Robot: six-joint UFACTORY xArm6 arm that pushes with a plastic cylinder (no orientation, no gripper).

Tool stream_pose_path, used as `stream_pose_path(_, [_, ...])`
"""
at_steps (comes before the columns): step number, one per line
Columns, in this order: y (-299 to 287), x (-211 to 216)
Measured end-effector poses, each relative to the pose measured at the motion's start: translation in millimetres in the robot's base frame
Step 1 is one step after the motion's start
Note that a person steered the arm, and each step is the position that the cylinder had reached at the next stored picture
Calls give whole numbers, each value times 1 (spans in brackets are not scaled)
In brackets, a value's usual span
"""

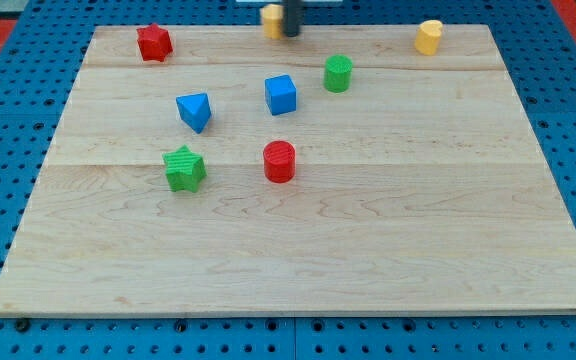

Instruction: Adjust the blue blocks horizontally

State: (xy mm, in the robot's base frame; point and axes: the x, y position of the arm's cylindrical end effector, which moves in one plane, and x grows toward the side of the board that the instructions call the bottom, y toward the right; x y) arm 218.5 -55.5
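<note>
My tip [292, 34] apparently touches the yellow block [271, 19]; no gripper shows.

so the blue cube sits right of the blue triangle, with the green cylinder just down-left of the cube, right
Not quite. In the camera view the green cylinder sits up and to the right of the blue cube, not down-left. The rest holds: the cube lies to the view's right of the blue triangle.

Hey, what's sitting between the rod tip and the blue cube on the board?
Nothing. In the camera view, bare wood separates my tip, at the view's top beside a yellow block, from the blue cube below it.
</note>
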Motion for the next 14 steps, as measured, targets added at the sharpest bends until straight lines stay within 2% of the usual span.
stream_pose_path(1, [-116,62])
stream_pose_path(2, [-219,87])
stream_pose_path(3, [-208,68])
stream_pose_path(4, [-185,95])
stream_pose_path(6, [-173,99])
stream_pose_path(7, [-123,103])
stream_pose_path(12, [-107,100])
stream_pose_path(14, [9,97])
